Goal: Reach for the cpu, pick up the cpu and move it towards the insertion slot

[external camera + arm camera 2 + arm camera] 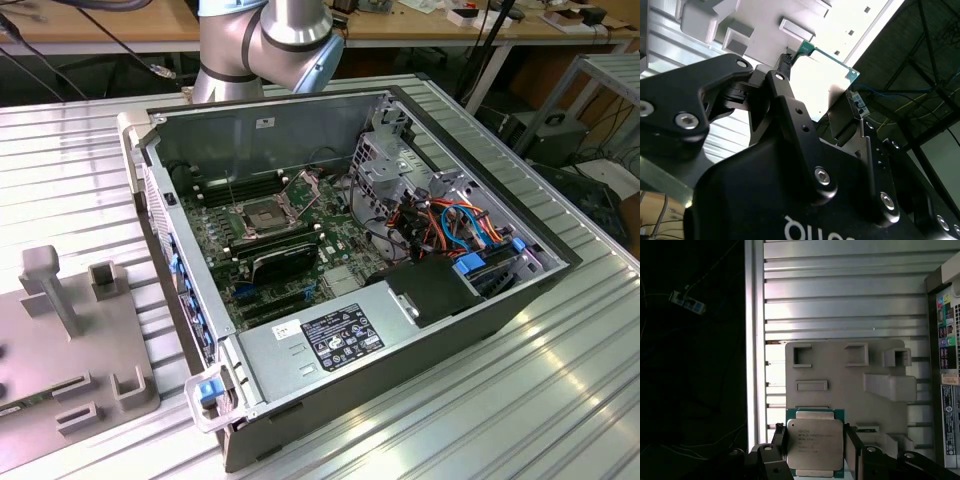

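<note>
The cpu is a pale silver square chip with a green rim. It sits between my gripper's two black fingers, which press on its two opposite sides over the grey fixture plate. In the second wrist view the gripper holds the cpu's green edge between its fingertips. The insertion slot is the square socket with a metal frame on the motherboard inside the open computer case.
The grey fixture plate with raised blocks and a post lies at the exterior view's left on the ribbed metal table. The arm's body stands behind the case. A black card, cables and a drive cage fill the case.
</note>
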Robot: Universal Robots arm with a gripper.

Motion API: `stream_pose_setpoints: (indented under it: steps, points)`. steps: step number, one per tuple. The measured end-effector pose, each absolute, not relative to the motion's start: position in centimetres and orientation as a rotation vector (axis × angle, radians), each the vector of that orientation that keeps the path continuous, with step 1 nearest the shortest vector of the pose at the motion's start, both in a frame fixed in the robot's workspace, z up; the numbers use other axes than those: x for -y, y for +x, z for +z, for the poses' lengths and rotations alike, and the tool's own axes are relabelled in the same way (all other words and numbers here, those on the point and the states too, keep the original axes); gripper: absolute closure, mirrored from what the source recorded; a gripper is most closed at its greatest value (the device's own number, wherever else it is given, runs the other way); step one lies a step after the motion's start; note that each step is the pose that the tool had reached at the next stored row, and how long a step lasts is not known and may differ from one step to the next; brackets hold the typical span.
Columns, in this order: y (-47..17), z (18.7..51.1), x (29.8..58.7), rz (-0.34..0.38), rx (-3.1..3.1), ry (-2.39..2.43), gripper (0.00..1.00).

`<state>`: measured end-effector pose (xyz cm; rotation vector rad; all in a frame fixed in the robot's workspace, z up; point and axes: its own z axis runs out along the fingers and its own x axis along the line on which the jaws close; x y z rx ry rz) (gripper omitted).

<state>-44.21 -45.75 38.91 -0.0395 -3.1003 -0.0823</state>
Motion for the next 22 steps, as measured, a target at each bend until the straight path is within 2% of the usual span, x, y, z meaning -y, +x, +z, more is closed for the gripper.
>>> stream_pose_setpoints:
  steps: [3, 11, 22]
  points:
    - [-44.2, 39.1, 45.8, -0.083, 3.1, -0.039, 0.45]
    - [-44.2, 42.3, 45.7, -0.082, 3.1, -0.039, 0.45]
    - [-42.6, 42.6, 45.7, -0.08, 3.1, -0.039, 0.45]
